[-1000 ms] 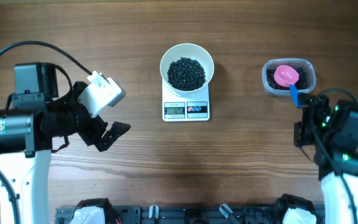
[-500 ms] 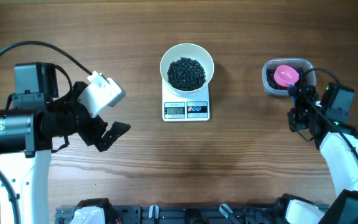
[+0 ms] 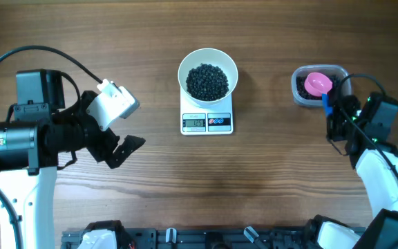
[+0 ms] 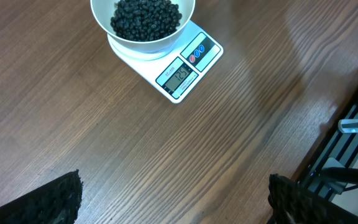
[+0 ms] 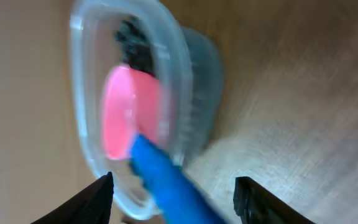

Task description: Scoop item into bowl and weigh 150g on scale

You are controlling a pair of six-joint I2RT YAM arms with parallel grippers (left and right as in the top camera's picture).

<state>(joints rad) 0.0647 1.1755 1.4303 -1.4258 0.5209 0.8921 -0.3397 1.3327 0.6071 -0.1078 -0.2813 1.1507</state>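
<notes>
The white bowl (image 3: 183,68) stands on the white scale (image 3: 207,122), filled with the black item (image 3: 207,81); the left wrist view shows the same bowl (image 4: 99,18), item (image 4: 145,17) and scale (image 4: 185,70), display lit. My left gripper (image 3: 116,142) hovers open over bare table at the left (image 4: 173,199). My right gripper (image 3: 334,114) is at the near edge of a clear tub (image 3: 345,81). Its jaws (image 5: 178,190) are open on either side of the blue handle (image 5: 166,180) of a pink scoop (image 5: 126,112), with gaps on both sides.
The clear tub (image 5: 191,68) holds more black grains under the scoop's pink head (image 3: 317,84). A black rail with fittings (image 3: 206,238) runs along the table's front edge. Bare wood lies between the scale and both arms.
The right gripper has shifted up toward the tub, around the scoop's blue handle, and its jaws have narrowed. The left arm, bowl and scale have not moved.
</notes>
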